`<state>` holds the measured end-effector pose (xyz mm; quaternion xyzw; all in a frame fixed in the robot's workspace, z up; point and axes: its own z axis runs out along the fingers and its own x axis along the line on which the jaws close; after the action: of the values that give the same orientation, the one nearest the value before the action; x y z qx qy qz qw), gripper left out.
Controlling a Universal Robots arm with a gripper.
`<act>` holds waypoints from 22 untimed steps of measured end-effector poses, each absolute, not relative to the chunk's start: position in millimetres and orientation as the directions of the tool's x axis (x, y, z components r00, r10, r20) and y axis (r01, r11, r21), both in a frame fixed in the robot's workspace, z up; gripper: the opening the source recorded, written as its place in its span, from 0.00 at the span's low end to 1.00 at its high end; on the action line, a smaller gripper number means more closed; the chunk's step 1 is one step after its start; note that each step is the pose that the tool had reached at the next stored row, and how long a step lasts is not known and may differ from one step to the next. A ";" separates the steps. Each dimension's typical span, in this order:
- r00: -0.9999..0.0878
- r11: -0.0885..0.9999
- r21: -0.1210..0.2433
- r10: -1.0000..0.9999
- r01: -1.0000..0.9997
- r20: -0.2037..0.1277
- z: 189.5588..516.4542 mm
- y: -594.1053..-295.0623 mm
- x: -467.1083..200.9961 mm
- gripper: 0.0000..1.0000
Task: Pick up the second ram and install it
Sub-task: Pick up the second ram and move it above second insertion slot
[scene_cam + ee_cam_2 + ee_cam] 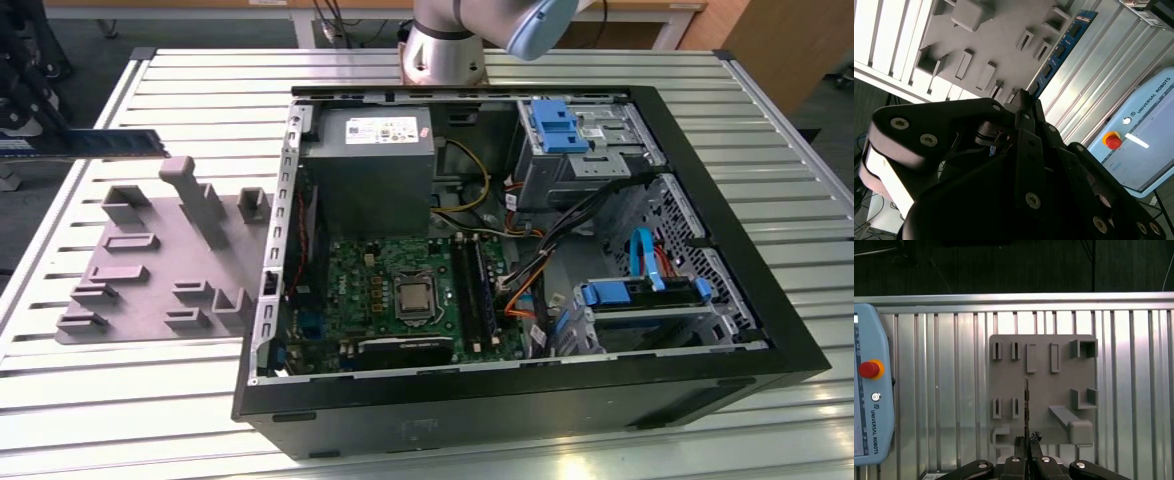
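Clearly, the gripper (1027,444) has its fingers (1035,439) clamped on the middle of the second ram (1027,400). In the first wrist view the ram appears edge-on over the grey fixture plate (1044,385). In the exterior view the second ram (114,143) hangs level near the plate's corner, on the side away from the open computer case (534,410). The case stands on the bench (200,70) just beside the plate, its motherboard (380,290) exposed. A teach pendant (871,390) lies apart from the plate.
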<state>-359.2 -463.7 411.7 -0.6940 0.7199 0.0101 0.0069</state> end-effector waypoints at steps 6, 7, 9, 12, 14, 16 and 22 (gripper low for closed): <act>-0.037 0.036 0.005 -0.999 -0.999 -0.024 411.7 -463.7 -356.2 0.14; -0.037 0.036 0.005 -0.999 -0.999 -0.024 411.7 -463.7 -355.7 0.14; -0.037 0.037 0.005 -0.999 -0.999 -0.024 411.7 -463.7 -354.6 0.14; -0.037 0.036 0.005 -0.999 -0.999 -0.024 411.7 -463.7 -352.9 0.14; -0.037 0.036 0.005 -0.999 -0.999 -0.024 411.6 -463.7 -351.8 0.14; -0.037 0.036 0.005 -0.999 -0.999 -0.024 411.7 -463.7 -350.5 0.14; -0.037 0.036 0.005 -0.999 -0.999 -0.024 411.7 -463.7 -344.6 0.14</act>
<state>-344.6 -463.7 411.7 -0.6940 0.7199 0.0101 0.0069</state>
